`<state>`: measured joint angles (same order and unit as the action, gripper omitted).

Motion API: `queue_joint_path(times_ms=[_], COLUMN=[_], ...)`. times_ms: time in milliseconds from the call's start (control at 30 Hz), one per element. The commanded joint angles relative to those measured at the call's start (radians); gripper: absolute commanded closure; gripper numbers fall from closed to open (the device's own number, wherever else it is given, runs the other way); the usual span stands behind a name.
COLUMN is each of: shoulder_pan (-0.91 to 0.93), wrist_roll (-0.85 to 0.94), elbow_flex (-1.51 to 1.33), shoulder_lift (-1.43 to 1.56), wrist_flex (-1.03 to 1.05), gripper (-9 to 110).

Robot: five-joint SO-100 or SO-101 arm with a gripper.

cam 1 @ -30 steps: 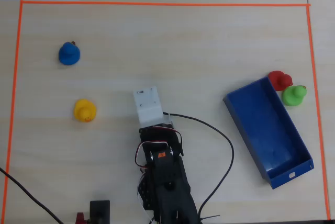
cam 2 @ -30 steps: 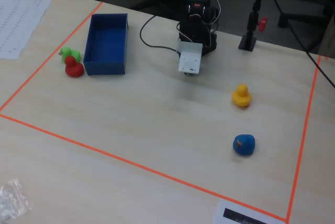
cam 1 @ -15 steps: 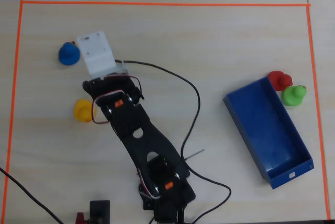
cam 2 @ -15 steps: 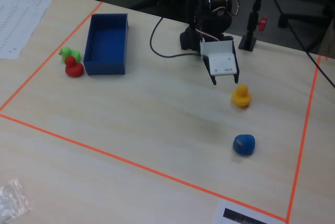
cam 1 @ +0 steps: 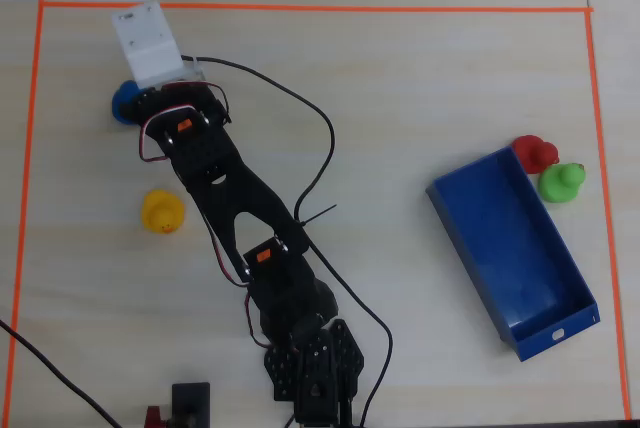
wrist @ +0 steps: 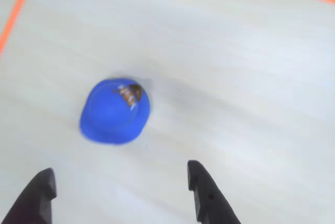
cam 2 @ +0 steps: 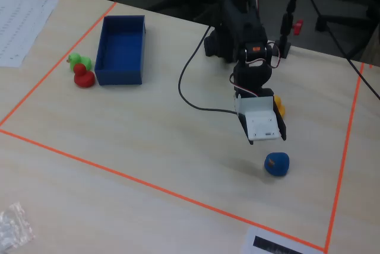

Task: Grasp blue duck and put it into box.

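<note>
The blue duck lies on the pale table just ahead of my gripper, a little left of centre between the two black fingertips. The jaws stand part open and empty, above the table. In the overhead view the duck peeks out at the left of the arm's head, whose white mount hides the jaws. In the fixed view the gripper hangs just above and behind the duck. The box is a long blue tray, far across the table.
A yellow duck sits close to the arm, partly hidden behind it in the fixed view. A red duck and a green duck sit outside the box's far end. Orange tape frames the work area.
</note>
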<state>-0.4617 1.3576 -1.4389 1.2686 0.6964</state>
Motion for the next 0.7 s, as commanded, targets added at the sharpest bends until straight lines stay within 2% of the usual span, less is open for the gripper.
queue_joint_path(times_ms=[0, 233, 667], shoulder_pan=[-0.017, -0.048, -0.091], wrist_roll=[-0.018, -0.035, -0.091], elbow_flex=[0.130, 0.290, 0.399], shoulder_lift=[-0.054, -0.199, -0.333], wrist_flex=[-0.023, -0.023, -0.015], gripper=[68, 68, 69])
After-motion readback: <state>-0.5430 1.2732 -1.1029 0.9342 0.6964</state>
